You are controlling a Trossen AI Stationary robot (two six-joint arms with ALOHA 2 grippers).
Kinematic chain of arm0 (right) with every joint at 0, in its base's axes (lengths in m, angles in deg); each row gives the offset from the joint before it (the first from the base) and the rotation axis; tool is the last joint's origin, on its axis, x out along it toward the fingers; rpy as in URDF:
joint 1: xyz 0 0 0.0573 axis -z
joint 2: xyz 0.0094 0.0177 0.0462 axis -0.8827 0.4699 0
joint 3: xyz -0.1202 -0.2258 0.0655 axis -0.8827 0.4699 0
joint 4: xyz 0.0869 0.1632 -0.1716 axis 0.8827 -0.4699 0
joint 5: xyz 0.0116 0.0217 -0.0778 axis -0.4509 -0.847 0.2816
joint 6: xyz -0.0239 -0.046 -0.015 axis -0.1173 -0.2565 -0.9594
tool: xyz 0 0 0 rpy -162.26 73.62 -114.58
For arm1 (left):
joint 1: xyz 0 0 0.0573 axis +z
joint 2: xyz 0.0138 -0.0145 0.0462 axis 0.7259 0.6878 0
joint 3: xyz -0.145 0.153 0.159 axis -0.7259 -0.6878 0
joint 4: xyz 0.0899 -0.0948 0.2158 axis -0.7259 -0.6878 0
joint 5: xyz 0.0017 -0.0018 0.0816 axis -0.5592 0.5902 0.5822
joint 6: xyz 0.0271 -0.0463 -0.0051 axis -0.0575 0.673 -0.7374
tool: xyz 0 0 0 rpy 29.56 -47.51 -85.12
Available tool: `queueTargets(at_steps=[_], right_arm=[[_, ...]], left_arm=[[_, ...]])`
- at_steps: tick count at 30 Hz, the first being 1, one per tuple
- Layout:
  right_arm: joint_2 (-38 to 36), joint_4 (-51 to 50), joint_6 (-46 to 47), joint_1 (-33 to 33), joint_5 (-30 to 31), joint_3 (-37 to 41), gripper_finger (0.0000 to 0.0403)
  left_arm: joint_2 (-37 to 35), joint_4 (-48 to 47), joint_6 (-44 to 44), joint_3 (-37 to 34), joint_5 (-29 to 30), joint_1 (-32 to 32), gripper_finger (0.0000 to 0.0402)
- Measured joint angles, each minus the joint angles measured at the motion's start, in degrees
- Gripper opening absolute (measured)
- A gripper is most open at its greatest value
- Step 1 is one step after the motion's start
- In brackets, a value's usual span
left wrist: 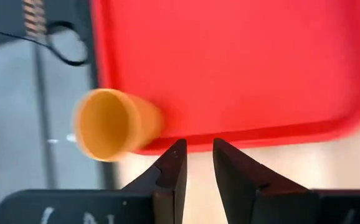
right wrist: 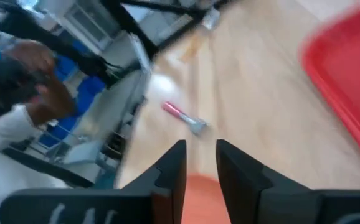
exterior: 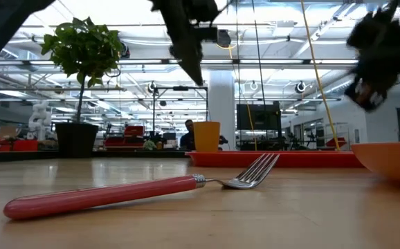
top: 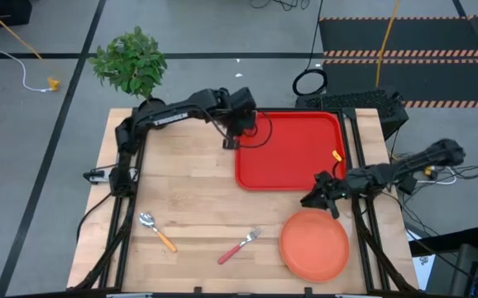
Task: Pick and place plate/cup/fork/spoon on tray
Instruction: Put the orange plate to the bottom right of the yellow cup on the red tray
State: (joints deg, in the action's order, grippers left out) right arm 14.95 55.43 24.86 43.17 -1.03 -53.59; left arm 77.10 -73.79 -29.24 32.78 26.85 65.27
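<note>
The amber cup (left wrist: 114,124) stands upright on the red tray (top: 297,157), at its far left corner; it also shows in the low view (exterior: 207,136). My left gripper (left wrist: 198,146) hovers beside that corner, above the cup and apart from it, with its fingers close together and empty. The salmon plate (top: 315,244) lies flat at the table's near right. My right gripper (top: 315,199) hangs over the plate's far rim, fingers close together and empty. The fork (top: 239,246) and the spoon (top: 156,230) lie flat on the wood near the front edge.
A potted plant (top: 131,62) stands at the table's far left corner. A person (right wrist: 24,93) shows beyond the table in the right wrist view. Bare wood lies between the tray and the cutlery.
</note>
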Motion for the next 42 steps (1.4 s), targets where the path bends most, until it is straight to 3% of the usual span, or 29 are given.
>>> queueTargets(at_steps=[4,8,17,22,31,42], right_arm=[[9.54,-6.1,-0.81,-8.15,6.35,-7.69,0.0082],[19.93,-11.15,-1.49,-16.59,9.18,-16.52,0.0083],[40.95,-22.49,5.88,-31.9,10.36,-32.37,0.0084],[49.01,-24.84,9.27,-38.04,9.24,-39.52,0.011],[59.29,-25.54,13.17,-43.34,10.38,-45.5,0.018],[66.51,-25.83,13.74,-45.19,13.83,-49.16,0.0164]], left_arm=[[-2.37,-8.28,10.5,-0.01,-5.94,-5.29,0.0081],[-2.56,-10.69,16.79,-2.06,-5.1,-13.88,0.0081],[-2.2,-3.12,27.56,-8.33,6.35,-35.23,0.0081],[-2.24,5.59,34.52,-9.48,11.4,-43.37,0.0081],[-2.27,15.31,39.31,-10.19,17.17,-50.44,0.0081],[-2.27,18.89,43.73,-15.85,21.01,-52.21,0.0081]])
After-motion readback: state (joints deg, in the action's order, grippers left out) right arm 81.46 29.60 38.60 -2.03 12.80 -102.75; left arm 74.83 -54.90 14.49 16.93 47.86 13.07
